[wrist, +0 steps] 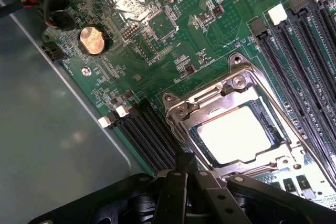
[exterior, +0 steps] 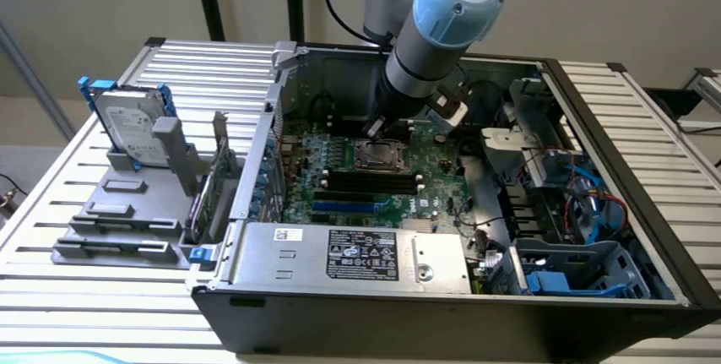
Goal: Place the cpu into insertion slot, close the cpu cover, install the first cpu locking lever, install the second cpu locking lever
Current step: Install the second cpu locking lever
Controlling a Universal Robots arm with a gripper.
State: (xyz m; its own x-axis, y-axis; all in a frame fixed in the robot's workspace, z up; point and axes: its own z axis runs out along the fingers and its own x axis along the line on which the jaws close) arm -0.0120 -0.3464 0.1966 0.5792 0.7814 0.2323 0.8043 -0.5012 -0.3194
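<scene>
Wrist view, gripper [wrist: 185,174] closed and empty, just beside cpu cover [wrist: 181,113] lying over cpu [wrist: 236,134].

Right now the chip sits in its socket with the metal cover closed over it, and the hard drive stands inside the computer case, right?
Not quite. The hard drive stands outside the case, in a grey rack at the exterior view's left. The rest holds: the wrist view shows the chip in its socket with the cover closed.
</scene>
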